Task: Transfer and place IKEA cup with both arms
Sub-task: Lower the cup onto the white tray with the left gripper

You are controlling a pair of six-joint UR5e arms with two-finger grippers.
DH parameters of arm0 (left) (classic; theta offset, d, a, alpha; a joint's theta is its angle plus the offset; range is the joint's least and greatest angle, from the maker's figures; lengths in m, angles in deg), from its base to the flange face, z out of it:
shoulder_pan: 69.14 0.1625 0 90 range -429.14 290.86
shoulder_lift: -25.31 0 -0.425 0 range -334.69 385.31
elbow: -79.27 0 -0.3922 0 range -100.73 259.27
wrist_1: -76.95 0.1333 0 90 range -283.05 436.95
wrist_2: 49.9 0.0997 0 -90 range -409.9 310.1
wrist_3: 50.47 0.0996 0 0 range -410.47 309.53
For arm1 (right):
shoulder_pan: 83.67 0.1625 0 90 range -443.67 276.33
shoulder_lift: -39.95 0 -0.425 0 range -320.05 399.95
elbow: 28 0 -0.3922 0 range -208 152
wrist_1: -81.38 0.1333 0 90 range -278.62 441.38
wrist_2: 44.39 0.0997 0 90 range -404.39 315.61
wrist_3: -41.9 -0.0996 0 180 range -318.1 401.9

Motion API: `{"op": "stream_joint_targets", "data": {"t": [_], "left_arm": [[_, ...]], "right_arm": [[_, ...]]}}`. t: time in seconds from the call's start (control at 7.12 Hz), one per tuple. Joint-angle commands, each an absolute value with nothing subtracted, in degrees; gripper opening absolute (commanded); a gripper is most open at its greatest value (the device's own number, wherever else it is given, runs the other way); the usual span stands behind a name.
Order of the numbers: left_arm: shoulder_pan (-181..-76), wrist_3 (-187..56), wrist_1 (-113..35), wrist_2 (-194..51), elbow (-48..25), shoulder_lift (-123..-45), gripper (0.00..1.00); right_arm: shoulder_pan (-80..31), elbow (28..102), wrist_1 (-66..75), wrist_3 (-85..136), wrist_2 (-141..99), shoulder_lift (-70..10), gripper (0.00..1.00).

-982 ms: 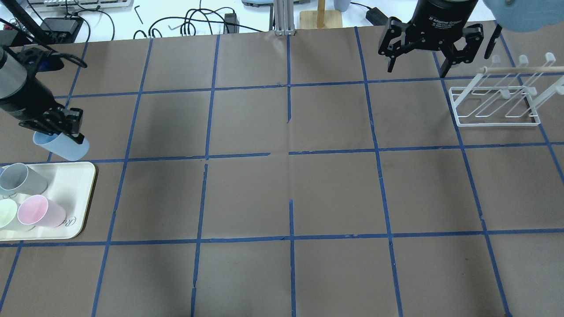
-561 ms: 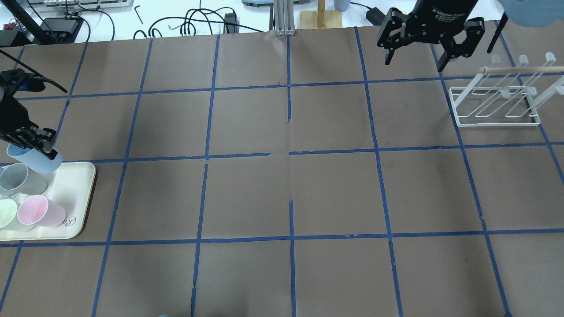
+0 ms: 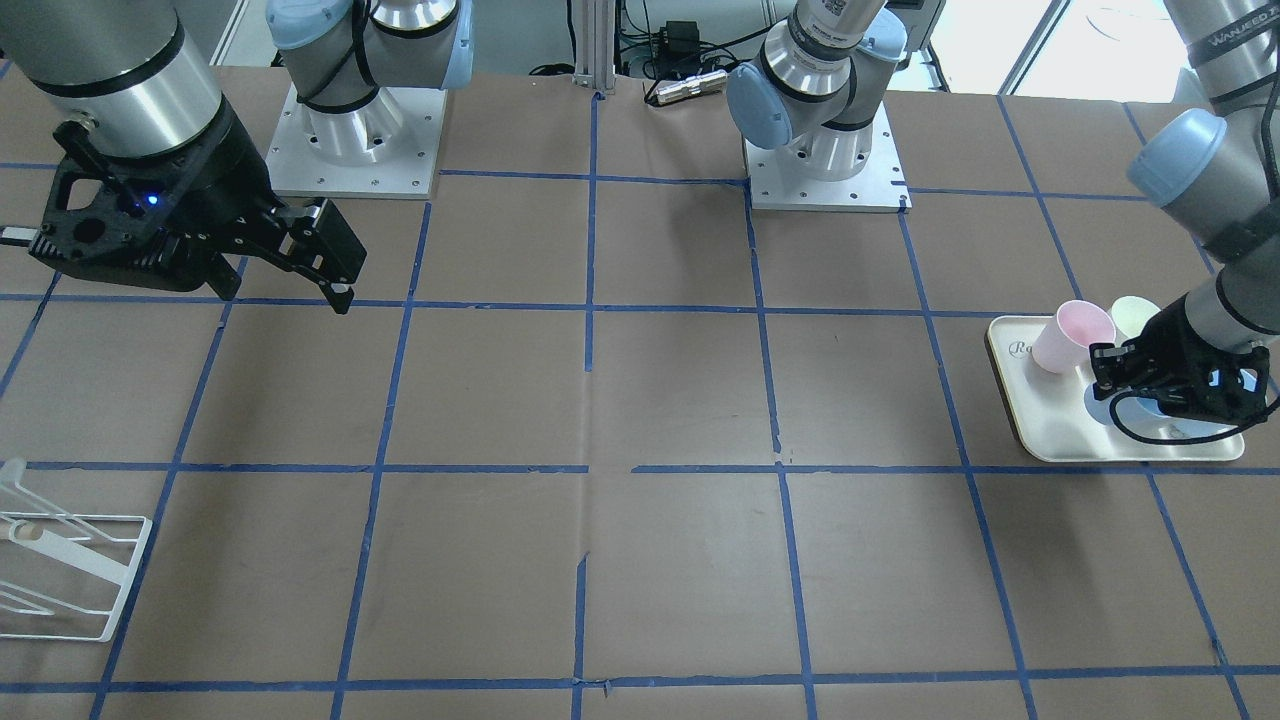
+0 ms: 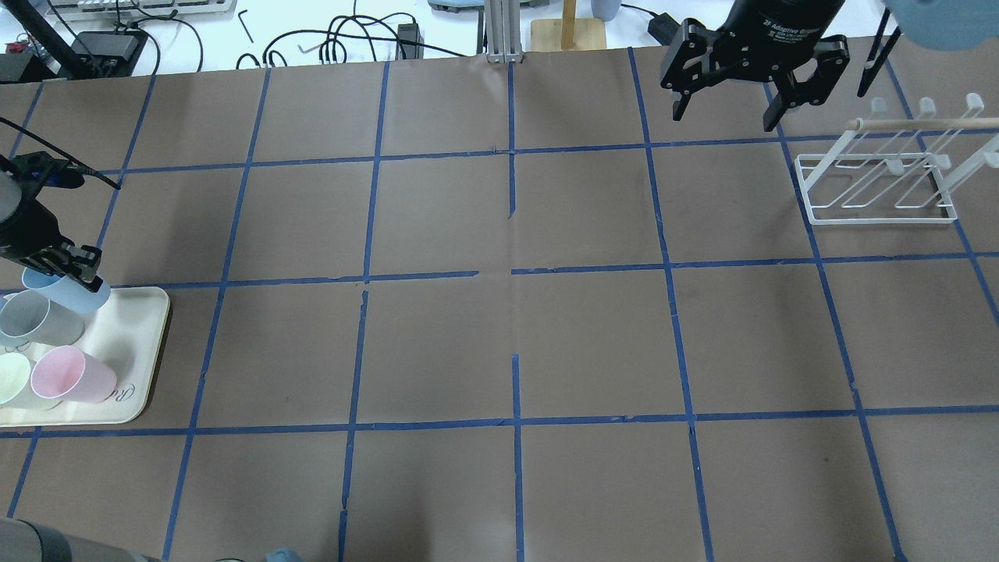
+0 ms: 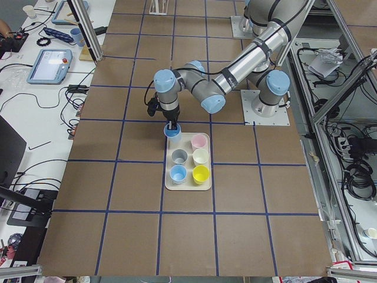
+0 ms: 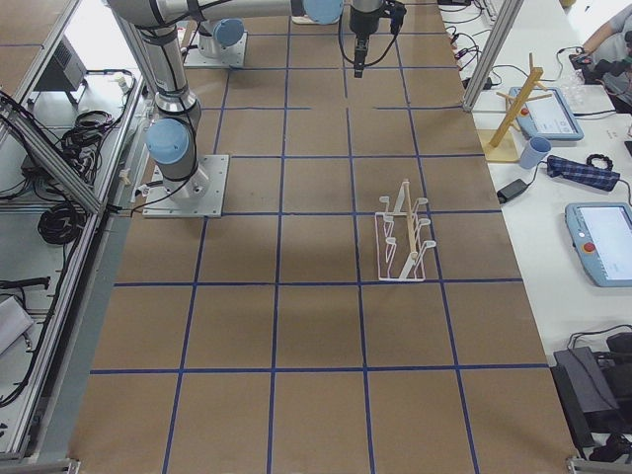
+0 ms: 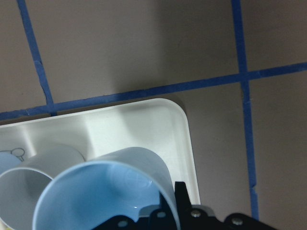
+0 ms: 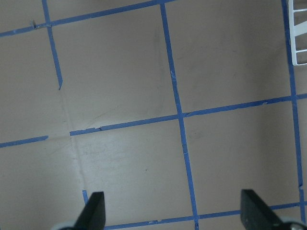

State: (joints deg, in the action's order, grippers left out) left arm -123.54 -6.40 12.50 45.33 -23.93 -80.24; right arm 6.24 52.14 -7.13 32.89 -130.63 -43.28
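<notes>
step: left gripper (image 4: 74,269) pinches the rim of the IKEA cup (image 4: 69,290), which sits at the tray's (image 4: 140,343) back corner; it is setting the cup down.
cup place: at about 1 o'clock on the tray seen from overhead, touching the grey cup (image 4: 35,316).
right gripper (image 4: 722,109): fingers spread wide, nothing held, hovering near the white rack (image 4: 874,195), well apart from the cup.
next: likely needs the cup set down on the tray and released.
tray contents: pink cup (image 4: 66,375), pale green cup (image 4: 12,378), grey cup; side view also shows a yellow cup (image 5: 201,173) and a deeper blue cup (image 5: 178,173); all empty.
rack: holds nothing.
</notes>
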Motion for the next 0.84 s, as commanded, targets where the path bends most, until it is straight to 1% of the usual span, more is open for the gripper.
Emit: {"op": "stream_joint_targets", "data": {"t": [0.0,0.42,0.56,0.7], "left_arm": [[-123.2,-6.0,13.49,49.13,-24.09,-82.17,0.0],[-123.28,-6.7,13.5,49.16,-24.18,-84.28,0.0],[-123.2,-6.71,13.23,49.07,-24.27,-84.72,0.07],[-123.28,-6.71,13.49,49.07,-24.44,-85.16,0.23]], "right_arm": [[6.5,52.42,-6.96,33.02,-130.69,-43.28,1.0],[6.59,52.16,-3.45,33.1,-131.57,-43.37,1.0],[6.77,51.64,-3.53,33.2,-131.49,-43.45,1.0],[6.77,51.55,-3.53,33.89,-131.48,-43.37,1.0]]}}
